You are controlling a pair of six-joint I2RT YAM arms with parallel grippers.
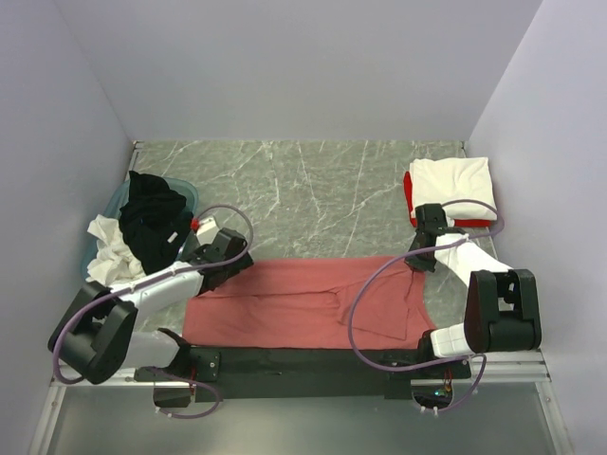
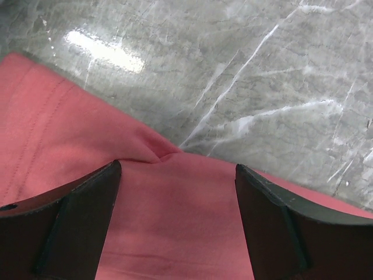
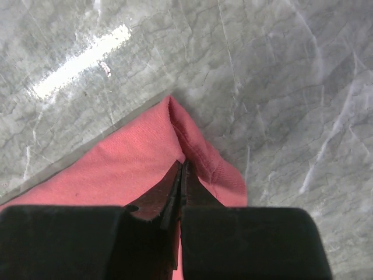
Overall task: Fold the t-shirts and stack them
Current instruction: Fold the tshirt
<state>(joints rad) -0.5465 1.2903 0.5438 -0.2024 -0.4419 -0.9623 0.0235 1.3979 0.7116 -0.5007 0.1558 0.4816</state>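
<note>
The right gripper (image 3: 181, 170) has its fingers pressed together on a raised fold of the salmon-pink shirt (image 3: 131, 160). The pinched cloth stands up in a ridge just ahead of the tips. How much cloth sits between the pads is hidden by the fingers themselves. In the top view this gripper (image 1: 422, 258) is at the shirt's far right corner, toward the right edge of the tabletop (image 1: 313, 180).

The left gripper (image 2: 178, 175) stands wide, with one finger on each side of a small crease at the shirt's far edge (image 2: 58, 134). The wrist view cuts off the fingers at the frame's bottom edge. Whether their tips touch the cloth cannot be told. From above, this gripper (image 1: 230, 258) is over the shirt's far left corner.

The salmon-pink shirt (image 1: 285, 303) lies spread along the near edge of the tabletop, between the two arms. Its near right part is partly covered by the right arm and its cable.

A folded cream-white shirt (image 1: 453, 182) lies on a red shirt (image 1: 409, 192) near the far right corner, and only a strip of the red shows. At the left edge a black shirt (image 1: 152, 213) and a crumpled white shirt (image 1: 107, 251) are heaped over a teal basin (image 1: 187, 192), hiding most of it. A pale patch on the black shirt may be a label, but it is too small to read.
</note>
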